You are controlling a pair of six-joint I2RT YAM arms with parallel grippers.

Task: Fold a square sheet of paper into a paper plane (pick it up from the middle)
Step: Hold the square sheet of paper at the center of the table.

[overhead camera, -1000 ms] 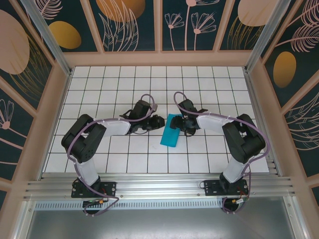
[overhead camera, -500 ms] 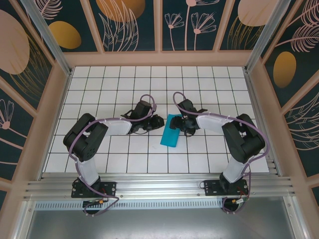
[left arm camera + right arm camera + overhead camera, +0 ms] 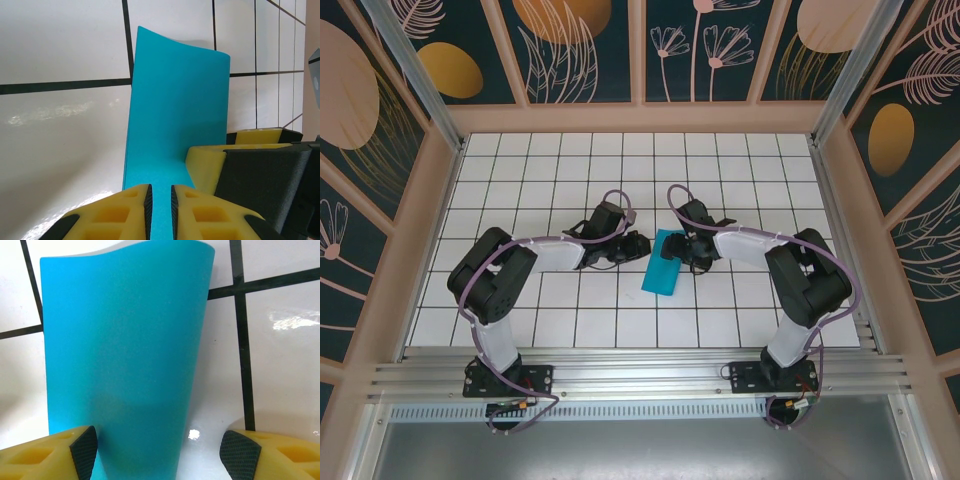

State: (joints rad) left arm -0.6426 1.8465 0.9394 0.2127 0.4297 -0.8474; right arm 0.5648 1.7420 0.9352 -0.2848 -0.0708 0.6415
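Now paper (image 3: 662,266) lies btw both: R pincer (image 3: 157,449) wide apart astride it, L pincer (image 3: 160,202) barely apart.

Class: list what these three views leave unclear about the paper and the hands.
- Top view: the paper is too small to show its creases.
- Left wrist view: the left hand covers the paper's near end; whether it pinches the paper is unclear.
- Right wrist view: the bottom edge cuts off the paper's near end and the right hand's open fingers.

paper (image 3: 125,340) cut off at bottom edge, left pincer (image 3: 160,194) cropped
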